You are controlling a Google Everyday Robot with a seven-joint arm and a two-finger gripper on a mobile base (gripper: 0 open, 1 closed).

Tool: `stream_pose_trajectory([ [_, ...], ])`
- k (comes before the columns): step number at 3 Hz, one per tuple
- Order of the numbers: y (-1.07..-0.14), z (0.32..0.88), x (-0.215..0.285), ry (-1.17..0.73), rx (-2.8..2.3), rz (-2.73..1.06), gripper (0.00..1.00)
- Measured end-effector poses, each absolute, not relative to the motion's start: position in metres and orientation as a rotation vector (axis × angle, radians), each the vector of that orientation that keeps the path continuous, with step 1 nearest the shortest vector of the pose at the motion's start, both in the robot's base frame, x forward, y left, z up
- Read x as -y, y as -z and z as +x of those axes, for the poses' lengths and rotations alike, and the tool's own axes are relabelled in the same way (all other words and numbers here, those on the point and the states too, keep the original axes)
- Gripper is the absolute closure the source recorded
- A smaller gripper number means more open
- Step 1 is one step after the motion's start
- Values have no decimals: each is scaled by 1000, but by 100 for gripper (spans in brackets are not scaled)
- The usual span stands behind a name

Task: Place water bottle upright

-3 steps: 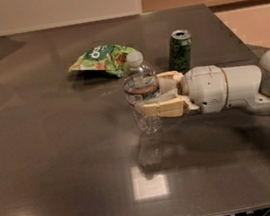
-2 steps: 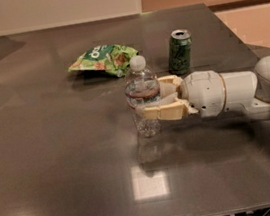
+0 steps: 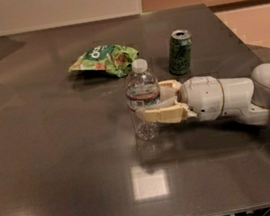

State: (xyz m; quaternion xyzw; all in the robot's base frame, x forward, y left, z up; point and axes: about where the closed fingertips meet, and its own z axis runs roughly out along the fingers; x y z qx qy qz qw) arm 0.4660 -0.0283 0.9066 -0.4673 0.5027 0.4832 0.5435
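Observation:
The water bottle [image 3: 142, 96] is a small clear ribbed bottle with a white cap and a red-edged label band. It stands upright near the middle of the dark table [image 3: 56, 157], and its base looks to be resting on the surface. My gripper [image 3: 150, 102] reaches in from the right at label height. Its tan fingers [image 3: 164, 114] are opening around the bottle's middle, one in front and one behind. The white arm [image 3: 239, 97] runs off to the right edge.
A green drink can [image 3: 180, 51] stands upright behind the gripper, close to the wrist. A green snack bag [image 3: 105, 60] lies flat behind and left of the bottle. The table's right edge [image 3: 247, 47] runs near the arm.
The bottle, now being released by my gripper, has come down slightly and straightened from a small tilt to upright. The can and snack bag have not moved.

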Motion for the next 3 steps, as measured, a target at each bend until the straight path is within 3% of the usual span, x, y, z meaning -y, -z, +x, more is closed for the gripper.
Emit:
stream_pose_trajectory([
  [2, -908, 465, 24, -1151, -1188, -1117, 13],
  [3, -909, 464, 22, -1153, -1186, -1121, 0],
])
